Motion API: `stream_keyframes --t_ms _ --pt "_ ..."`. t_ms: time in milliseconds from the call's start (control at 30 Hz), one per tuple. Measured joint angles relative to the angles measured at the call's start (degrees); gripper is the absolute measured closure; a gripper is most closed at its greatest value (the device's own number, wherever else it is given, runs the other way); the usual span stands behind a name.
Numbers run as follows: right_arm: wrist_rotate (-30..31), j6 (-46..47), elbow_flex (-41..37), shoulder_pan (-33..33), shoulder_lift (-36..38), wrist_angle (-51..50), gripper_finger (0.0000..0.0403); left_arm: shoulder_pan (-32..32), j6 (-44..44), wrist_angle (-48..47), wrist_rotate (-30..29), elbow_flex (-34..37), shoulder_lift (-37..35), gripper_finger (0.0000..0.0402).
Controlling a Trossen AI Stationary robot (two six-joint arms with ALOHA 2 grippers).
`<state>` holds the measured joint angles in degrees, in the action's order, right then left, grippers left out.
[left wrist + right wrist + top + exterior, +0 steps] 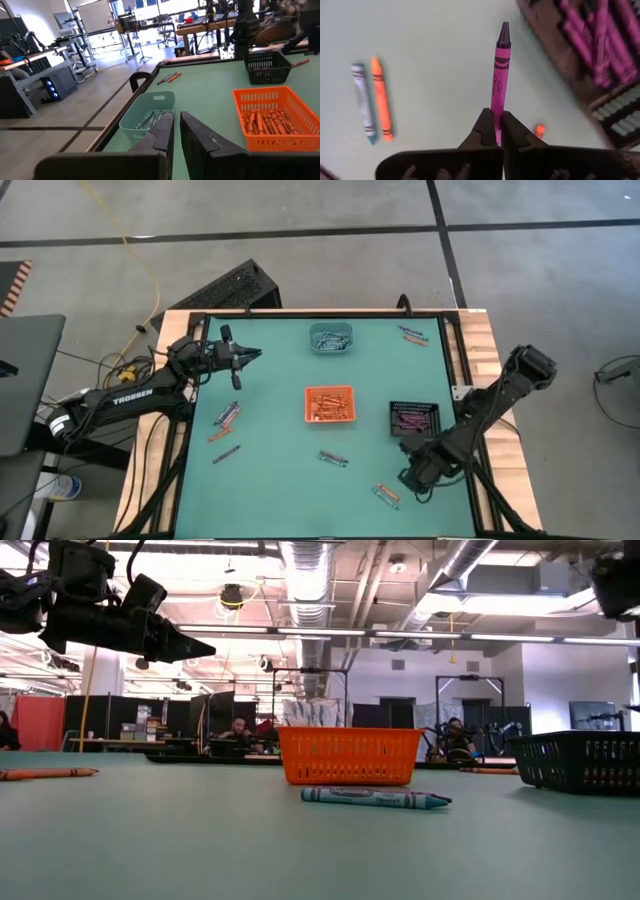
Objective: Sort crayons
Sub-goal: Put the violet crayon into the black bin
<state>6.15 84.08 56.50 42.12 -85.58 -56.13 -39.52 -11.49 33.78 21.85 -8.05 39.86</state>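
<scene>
While my right gripper is clamped on the purple-pink crayon by its tail end, I must carry it level to the black tray just beside, releasing low over the matching sticks. My left gripper waits closed, well apart.

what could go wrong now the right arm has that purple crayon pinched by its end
1. The right end effector grips the purple crayon only at its tail, so it could pivot or slip out in transit.
2. The black tray sits right beside it; a swinging tip could catch the rim.
3. A slip could drop it near the loose orange crayon.
</scene>
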Motion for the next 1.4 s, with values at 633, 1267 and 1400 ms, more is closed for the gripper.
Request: stream_keyframes --t_ms 633,1267,1400 --pt "4.46 -48.53 4.84 -18.83 0.04 -15.98 0.0401 -0.01 0.24 -0.88 0.02 0.00 -0.02 0.0382" --pt "3.70 -55.68 -3.46 -23.09 0.13 -11.73 0.0401 0.00 0.20 -1.57 0.04 0.00 0.00 0.0382" --pt "3.63 -55.64 -4.66 -23.16 0.13 -10.60 0.0400 -0.01 0.20 -1.55 0.04 0.00 0.00 0.0382"
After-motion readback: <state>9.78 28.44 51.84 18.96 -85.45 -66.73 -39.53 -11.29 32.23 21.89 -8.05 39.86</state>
